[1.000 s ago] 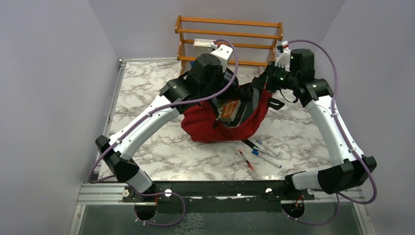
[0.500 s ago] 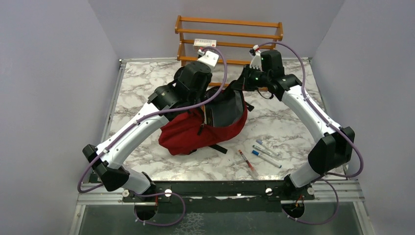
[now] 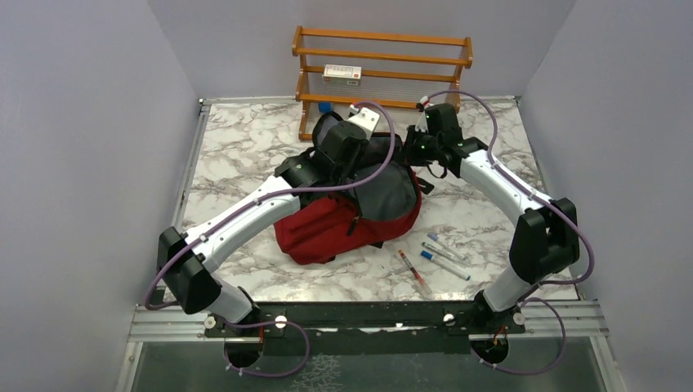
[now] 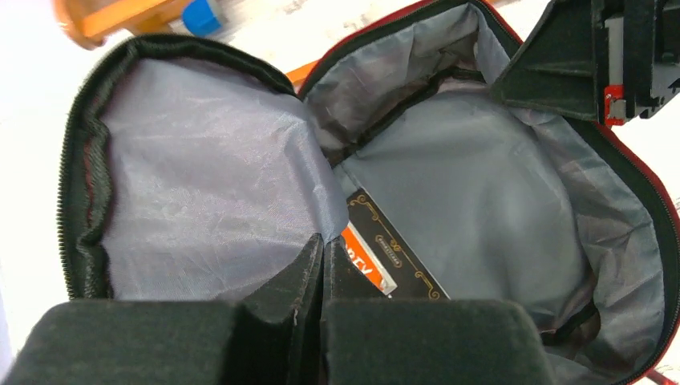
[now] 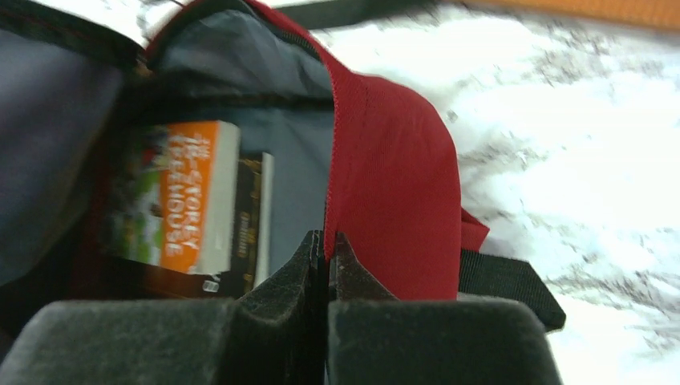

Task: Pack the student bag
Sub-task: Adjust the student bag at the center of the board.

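Observation:
The dark-red student bag [image 3: 323, 233] lies on the marble table, its mouth open toward the back and its grey lining [image 4: 481, 184] showing. Books [image 5: 188, 196] with orange and black covers lie inside it; a black and orange cover [image 4: 393, 253] shows in the left wrist view. My left gripper [image 4: 322, 241] is shut on the bag's grey lining edge. My right gripper [image 5: 327, 238] is shut on the bag's red rim [image 5: 385, 176]. In the top view the left gripper [image 3: 359, 163] is over the bag's mouth and the right gripper [image 3: 406, 151] is at its far right rim.
Several pens [image 3: 437, 255] lie on the table to the right of the bag. A wooden rack [image 3: 384, 69] stands at the back with a small white box [image 3: 342, 73] on it. A black strap [image 5: 505, 281] lies beside the bag.
Both grippers have come down and to the left with the bag's rim. The bag has dropped from hanging to lying flatter on the table, shifted left.

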`<state>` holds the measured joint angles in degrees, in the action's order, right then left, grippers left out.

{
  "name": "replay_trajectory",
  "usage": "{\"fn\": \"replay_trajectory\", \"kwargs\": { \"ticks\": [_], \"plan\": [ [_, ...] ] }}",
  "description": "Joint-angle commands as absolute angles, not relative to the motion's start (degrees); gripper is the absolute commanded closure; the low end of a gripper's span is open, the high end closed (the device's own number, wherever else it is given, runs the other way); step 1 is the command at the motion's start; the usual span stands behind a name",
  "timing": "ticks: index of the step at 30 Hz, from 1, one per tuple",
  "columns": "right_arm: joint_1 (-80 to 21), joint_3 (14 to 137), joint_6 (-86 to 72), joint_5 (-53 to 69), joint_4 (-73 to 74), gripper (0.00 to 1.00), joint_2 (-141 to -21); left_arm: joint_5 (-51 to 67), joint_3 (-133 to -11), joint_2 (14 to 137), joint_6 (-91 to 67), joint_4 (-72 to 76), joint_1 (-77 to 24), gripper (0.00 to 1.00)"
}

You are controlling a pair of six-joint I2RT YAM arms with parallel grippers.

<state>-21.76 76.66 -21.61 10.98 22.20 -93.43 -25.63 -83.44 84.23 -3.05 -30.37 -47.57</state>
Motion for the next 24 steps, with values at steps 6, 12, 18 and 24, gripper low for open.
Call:
{"fn": "replay_trajectory", "kwargs": {
  "ticks": [6, 12, 18, 24],
  "plan": [
    [-21.8, 69.4, -18.9, 2.5, 19.3, 0.8, -90.0, -18.2, -78.8, 89.3, -7.0, -24.4, -47.2, 0.96],
    [-21.8, 64.4, -18.9, 1.2, 18.5, 0.65, -81.3, -13.7, -79.1, 88.4, -10.8, -23.5, -47.3, 0.7],
    [-21.8, 58.0, -20.2, 3.1, 17.8, 0.61, -69.8, -9.3, -81.8, 87.3, -12.7, -21.5, -47.2, 0.45],
    [-21.8, 52.3, -22.1, 2.2, 19.0, 0.6, -61.4, -11.4, -81.0, 84.2, -14.8, -19.9, -47.2, 0.35]
  ]
}}
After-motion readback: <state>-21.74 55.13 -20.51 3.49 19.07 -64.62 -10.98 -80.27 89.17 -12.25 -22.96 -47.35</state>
